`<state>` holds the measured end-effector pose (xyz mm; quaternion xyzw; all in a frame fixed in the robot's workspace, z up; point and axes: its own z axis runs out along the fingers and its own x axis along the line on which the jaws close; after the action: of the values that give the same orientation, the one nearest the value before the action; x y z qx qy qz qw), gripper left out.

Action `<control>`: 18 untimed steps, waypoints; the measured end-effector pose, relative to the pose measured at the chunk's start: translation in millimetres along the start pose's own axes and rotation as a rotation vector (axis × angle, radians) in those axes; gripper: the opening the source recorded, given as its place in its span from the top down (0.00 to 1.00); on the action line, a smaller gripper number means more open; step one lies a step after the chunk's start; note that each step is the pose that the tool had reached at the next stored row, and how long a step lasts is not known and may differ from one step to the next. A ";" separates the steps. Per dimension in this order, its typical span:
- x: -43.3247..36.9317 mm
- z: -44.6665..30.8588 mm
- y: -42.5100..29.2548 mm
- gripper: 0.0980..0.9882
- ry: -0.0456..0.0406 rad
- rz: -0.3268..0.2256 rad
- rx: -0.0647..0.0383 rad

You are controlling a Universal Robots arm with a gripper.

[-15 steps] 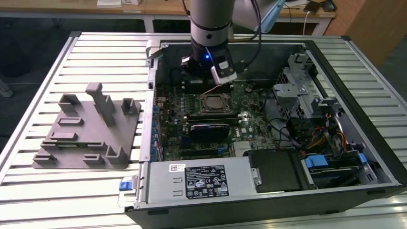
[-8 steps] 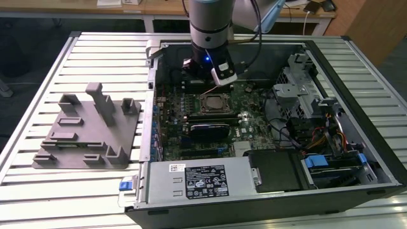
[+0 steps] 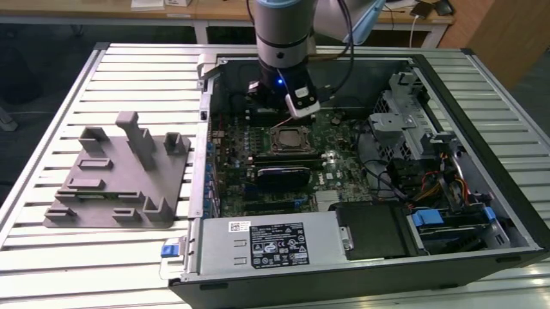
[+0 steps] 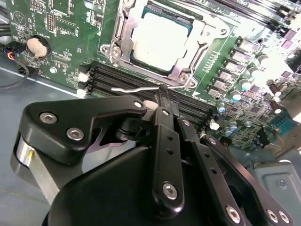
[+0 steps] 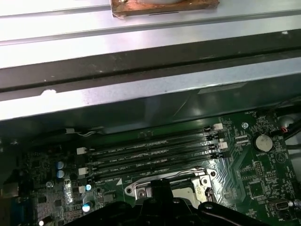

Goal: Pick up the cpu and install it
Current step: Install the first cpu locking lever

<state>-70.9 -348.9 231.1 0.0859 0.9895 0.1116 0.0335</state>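
The cpu (image 4: 157, 40), a silvery square chip, lies flat in the motherboard socket with the metal socket frame (image 4: 197, 47) down around its edges. In the exterior view the cpu (image 3: 288, 138) sits mid-board inside the open computer case. My gripper (image 4: 164, 101) hangs just beside the socket, over the memory slots, with its black fingers (image 4: 162, 136) drawn together and nothing between them. The socket's thin metal lever (image 4: 134, 88) lies right at the fingertips. From the exterior view, my gripper (image 3: 290, 112) hovers just behind the socket. The first wrist view has the socket frame (image 5: 202, 176) partly behind the gripper body.
A grey holder fixture (image 3: 120, 180) stands on the slatted table at the exterior view's left. Inside the case are a black block (image 3: 284, 175) in front of the socket, the power supply (image 3: 266, 244), a drive cage (image 3: 413, 116) and cables (image 3: 429, 187). The case wall (image 5: 141, 89) rises close behind the memory slots (image 5: 150, 153).
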 end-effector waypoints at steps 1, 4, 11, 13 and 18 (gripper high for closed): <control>0.1 1.0 -0.2 0.99 -0.0032 0.001 0.000; 0.1 3.3 -0.8 0.99 -0.0135 0.003 -0.002; 0.1 7.6 -1.5 0.99 -0.0308 0.001 -0.006; -0.4 8.7 -0.8 0.99 -0.0307 0.001 -0.006; -4.0 10.7 1.5 0.99 -0.0308 0.001 -0.006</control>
<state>-65.8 -345.9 221.2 0.0881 0.9884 0.1133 0.0489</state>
